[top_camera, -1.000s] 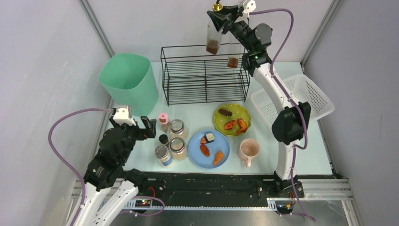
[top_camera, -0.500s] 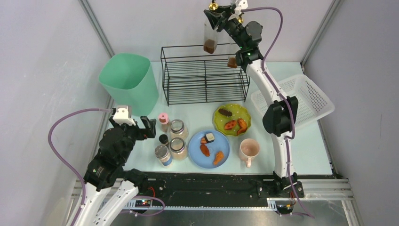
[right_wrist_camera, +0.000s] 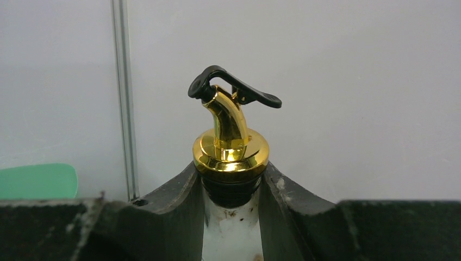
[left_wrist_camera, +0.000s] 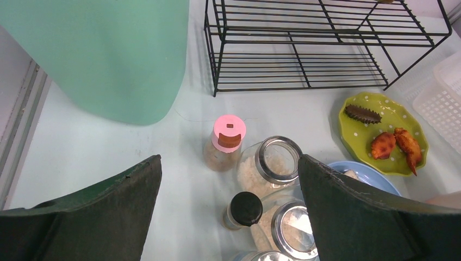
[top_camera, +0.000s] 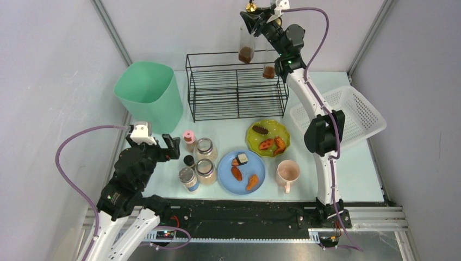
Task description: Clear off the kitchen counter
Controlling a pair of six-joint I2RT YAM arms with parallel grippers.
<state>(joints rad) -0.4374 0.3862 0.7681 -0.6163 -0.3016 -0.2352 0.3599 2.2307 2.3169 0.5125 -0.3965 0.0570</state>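
Note:
The kitchen counter (top_camera: 359,174) is a pale mint tabletop carrying jars, plates and a mug. High over the back of the black wire rack (top_camera: 236,87), my right gripper (top_camera: 251,20) is shut on the neck of a tall clear bottle (top_camera: 245,46) with brown sauce at its bottom. In the right wrist view my right gripper (right_wrist_camera: 231,187) pinches just under the bottle's gold pourer (right_wrist_camera: 230,147). My left gripper (top_camera: 155,145) stands open and empty at the left. In its wrist view my left gripper (left_wrist_camera: 229,163) hovers over a pink-capped shaker (left_wrist_camera: 228,142) and a black-capped shaker (left_wrist_camera: 245,209).
A second sauce bottle (top_camera: 269,69) stands at the rack's back right. Two glass jars (top_camera: 205,148) and a blue-labelled jar (top_camera: 188,178) crowd the shakers. Blue plate (top_camera: 242,172), green plate (top_camera: 267,137), both with food, pink mug (top_camera: 287,173), green bin (top_camera: 149,95), white basket (top_camera: 348,114).
My right arm's elbow has swung left and back, and the gripper has sunk slightly; the held bottle stays almost in place above the rack. The left arm has not moved.

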